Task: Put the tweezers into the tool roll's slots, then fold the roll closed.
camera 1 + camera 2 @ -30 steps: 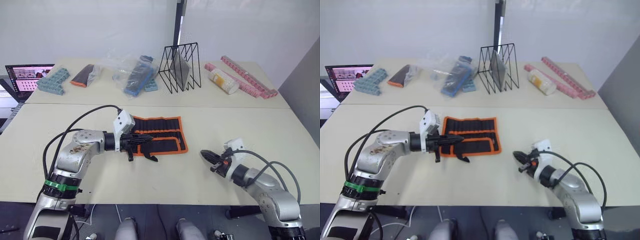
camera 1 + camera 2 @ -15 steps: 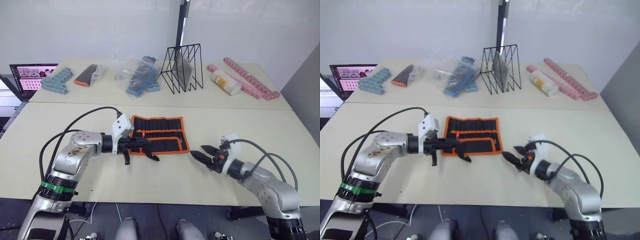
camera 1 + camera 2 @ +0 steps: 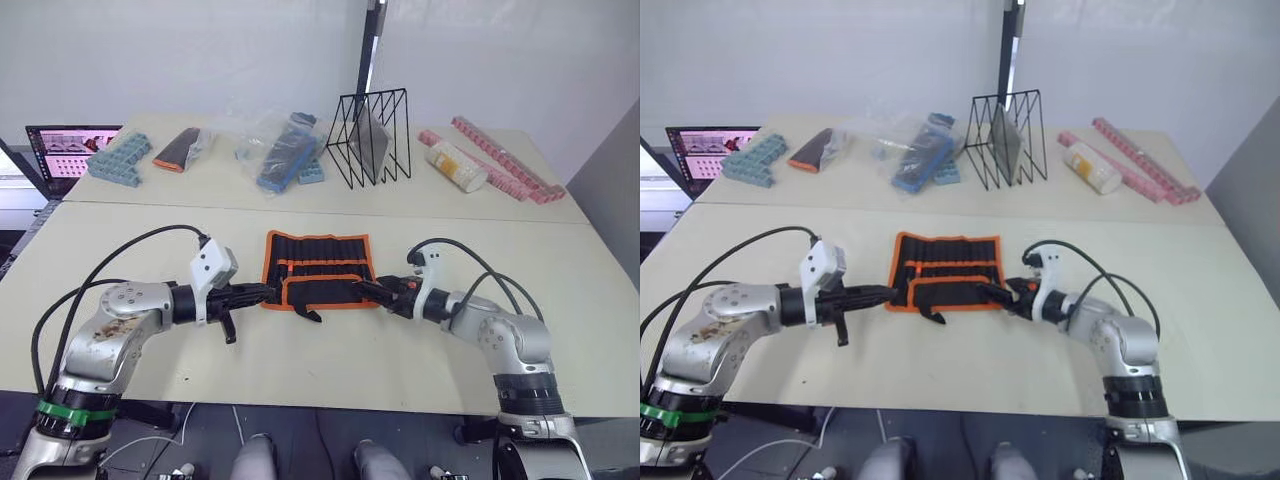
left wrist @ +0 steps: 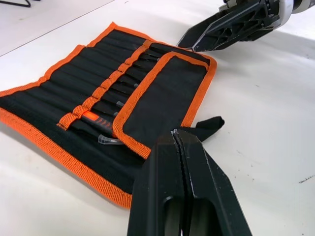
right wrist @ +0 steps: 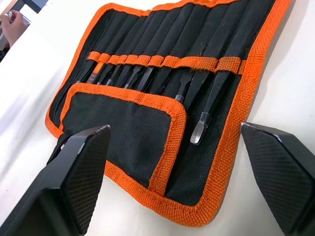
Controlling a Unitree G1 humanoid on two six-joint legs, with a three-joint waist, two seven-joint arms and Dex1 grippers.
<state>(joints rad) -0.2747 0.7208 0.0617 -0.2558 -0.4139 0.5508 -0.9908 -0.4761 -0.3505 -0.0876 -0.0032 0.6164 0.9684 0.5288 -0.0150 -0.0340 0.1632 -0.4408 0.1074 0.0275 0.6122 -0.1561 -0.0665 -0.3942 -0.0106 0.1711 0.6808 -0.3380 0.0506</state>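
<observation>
We see the tool roll (image 3: 318, 269) lying unfolded mid-surface, the tweezers (image 5: 147, 73) seated in its slots (image 5: 206, 37). The left gripper (image 3: 268, 291), jaws clenched, meets its left edge. The right gripper (image 3: 366, 289), jaws released, meets its right edge.

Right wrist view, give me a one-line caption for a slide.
Open right pincer at the edge of the unrolled tool roll, tweezers seated in its slots.

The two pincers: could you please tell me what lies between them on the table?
The open tool roll lies between the left pincer and the right pincer, as the left eye view shows.
</observation>
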